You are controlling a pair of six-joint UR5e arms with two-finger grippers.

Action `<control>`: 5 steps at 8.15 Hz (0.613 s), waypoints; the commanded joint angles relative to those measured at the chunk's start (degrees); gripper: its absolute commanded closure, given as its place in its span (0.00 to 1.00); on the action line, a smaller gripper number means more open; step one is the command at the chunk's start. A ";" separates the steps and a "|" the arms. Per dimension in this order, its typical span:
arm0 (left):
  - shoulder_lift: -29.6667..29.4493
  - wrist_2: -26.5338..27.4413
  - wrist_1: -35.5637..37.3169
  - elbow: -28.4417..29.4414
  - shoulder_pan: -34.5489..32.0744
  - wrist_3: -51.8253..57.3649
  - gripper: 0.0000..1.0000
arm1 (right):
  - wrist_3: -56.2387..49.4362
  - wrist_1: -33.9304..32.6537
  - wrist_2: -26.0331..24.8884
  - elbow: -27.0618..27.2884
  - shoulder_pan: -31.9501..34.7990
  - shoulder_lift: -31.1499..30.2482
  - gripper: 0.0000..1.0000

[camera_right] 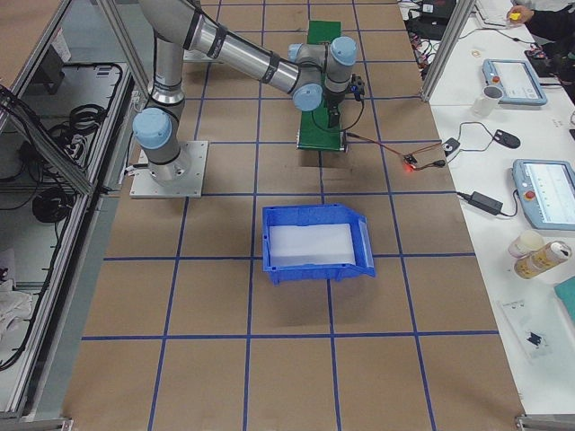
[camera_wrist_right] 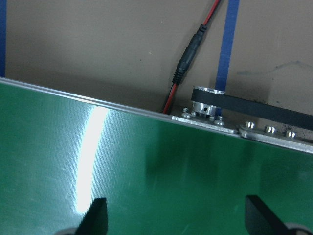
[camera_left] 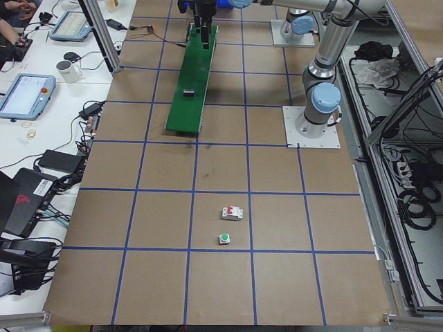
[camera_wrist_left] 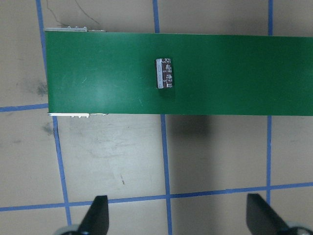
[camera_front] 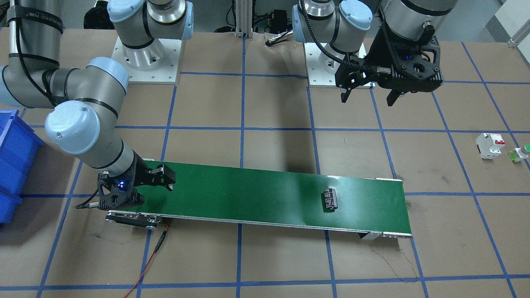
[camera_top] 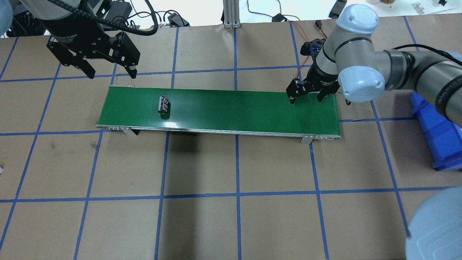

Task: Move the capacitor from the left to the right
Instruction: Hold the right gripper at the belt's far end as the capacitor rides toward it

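The capacitor, a small black cylinder with silvery markings, lies on its side on the green conveyor belt near the belt's left-arm end. It also shows in the overhead view and the left wrist view. My left gripper is open and empty. It hangs high above the table near that end of the belt, apart from the capacitor. My right gripper is open and empty, low over the belt's other end.
A blue bin stands beyond the belt's right-arm end. A white circuit breaker and a green-capped push button sit on the table far out on the left arm's side. A red cable runs from the belt's motor end.
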 commanded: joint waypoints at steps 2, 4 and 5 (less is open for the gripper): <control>-0.44 -3.06 0.12 0.14 0.44 0.31 0.00 | -1.44 -1.70 6.17 3.32 -2.33 -0.38 0.00; -0.44 2.63 0.29 -0.04 0.44 0.22 0.00 | 0.77 0.33 6.88 3.23 -2.33 -0.56 0.00; -0.52 1.87 2.21 -0.04 0.35 -0.30 0.00 | 0.86 0.43 6.89 3.23 -2.33 -0.39 0.00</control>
